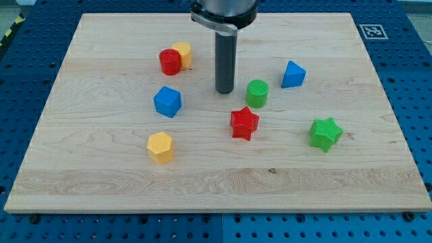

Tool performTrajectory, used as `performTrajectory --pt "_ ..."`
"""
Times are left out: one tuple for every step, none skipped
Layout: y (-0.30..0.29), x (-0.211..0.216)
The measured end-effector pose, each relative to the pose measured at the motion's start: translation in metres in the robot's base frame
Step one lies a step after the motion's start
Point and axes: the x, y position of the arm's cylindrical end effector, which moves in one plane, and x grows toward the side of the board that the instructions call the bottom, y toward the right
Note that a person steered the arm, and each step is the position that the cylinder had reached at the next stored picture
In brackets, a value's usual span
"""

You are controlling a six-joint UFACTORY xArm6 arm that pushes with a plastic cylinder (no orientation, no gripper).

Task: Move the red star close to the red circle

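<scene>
My tip [225, 92]: centre frame, behind the red star [244, 123], touching no block, holding nothing.
Red circle [169, 62]: upper left, touching a yellow block [183, 52].

I work over a pale wooden board with straight grain and sharp corners [101, 196], which fills most of the view. It lies on a blue metal bench plate drilled with a regular grid of small holes [412, 88], showing along the view's left, right and bottom edges. A square white tag printed with a black pattern [371, 31] sits at the board's top right corner. At the view's top left runs a yellow and black striped strip [12, 30]. The light is even, with soft shadows.
</scene>
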Motion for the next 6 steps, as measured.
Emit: performTrajectory --pt "0.006 0.024" --pt "0.020 0.035" --pt "0.056 0.035" --pt "0.085 0.035" --pt "0.088 0.055" --pt "0.088 0.082"
